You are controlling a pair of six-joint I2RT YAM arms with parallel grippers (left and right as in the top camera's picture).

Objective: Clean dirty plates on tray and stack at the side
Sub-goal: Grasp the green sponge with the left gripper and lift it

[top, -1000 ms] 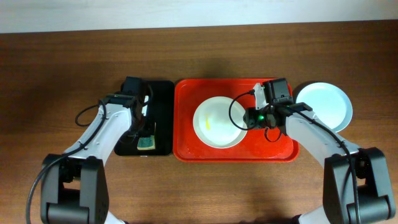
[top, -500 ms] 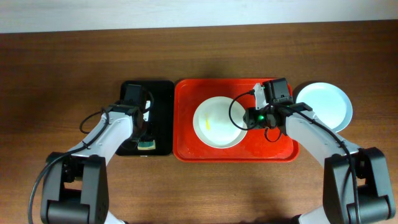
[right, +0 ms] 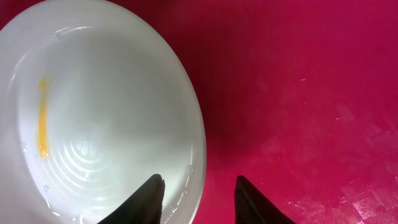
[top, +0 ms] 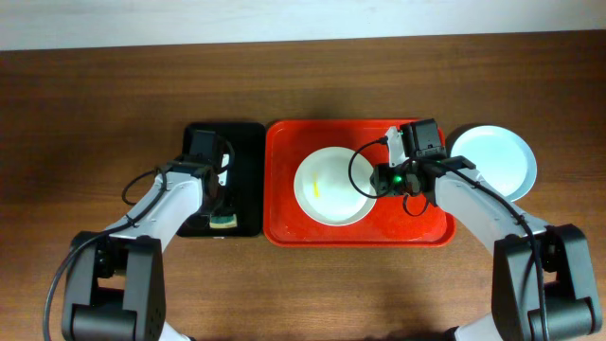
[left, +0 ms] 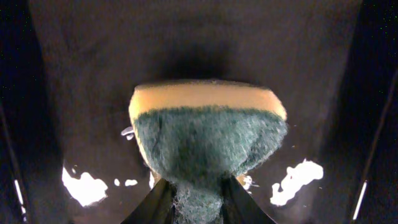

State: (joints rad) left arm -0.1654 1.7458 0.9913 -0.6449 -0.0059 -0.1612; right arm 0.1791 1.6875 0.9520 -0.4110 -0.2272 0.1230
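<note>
A white plate with a yellow smear lies in the red tray. My right gripper is open at the plate's right rim. In the right wrist view one finger is over the plate and the other over the tray. A pale blue plate sits on the table right of the tray. My left gripper is shut on a yellow and green sponge over the black tray. In the left wrist view the fingers pinch the sponge's green side. No third plate shows separately.
A narrow black tray stands against the red tray's left side, with wet glints on its floor. Bare wooden table lies around both trays.
The left arm shifted a little over the black tray with the sponge, then held still. The right arm and both plates have not moved.
</note>
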